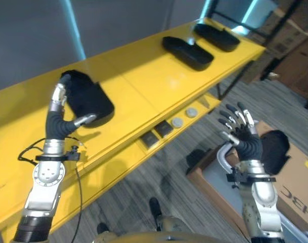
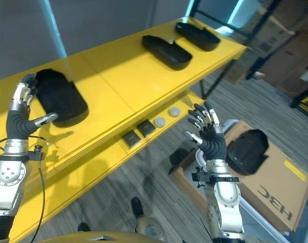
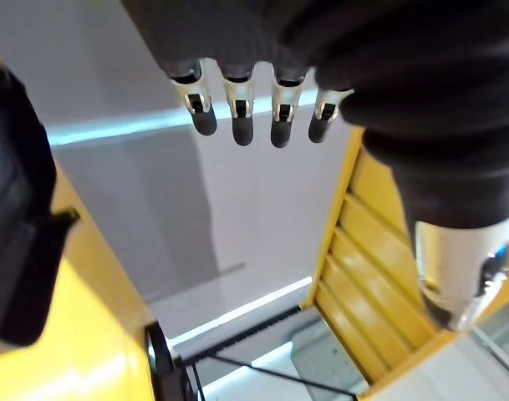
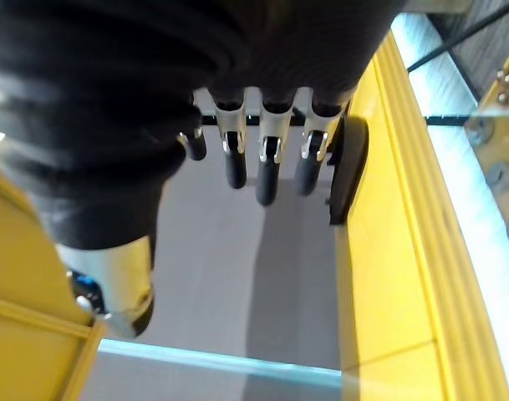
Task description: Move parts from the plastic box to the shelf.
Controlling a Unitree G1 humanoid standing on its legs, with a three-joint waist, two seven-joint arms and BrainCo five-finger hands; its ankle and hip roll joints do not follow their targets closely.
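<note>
Black oblong plastic part lies on the cardboard box, just right of the right robot hand, whose fingers are spread, empty.

Yellow shelf w/ 3 black parts

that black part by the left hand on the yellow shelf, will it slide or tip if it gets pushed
The black part lies low and flat on the yellow shelf, so tipping seems unlikely. The shelf looks glossy, so it would probably slide. The left hand is open in the air.
</note>
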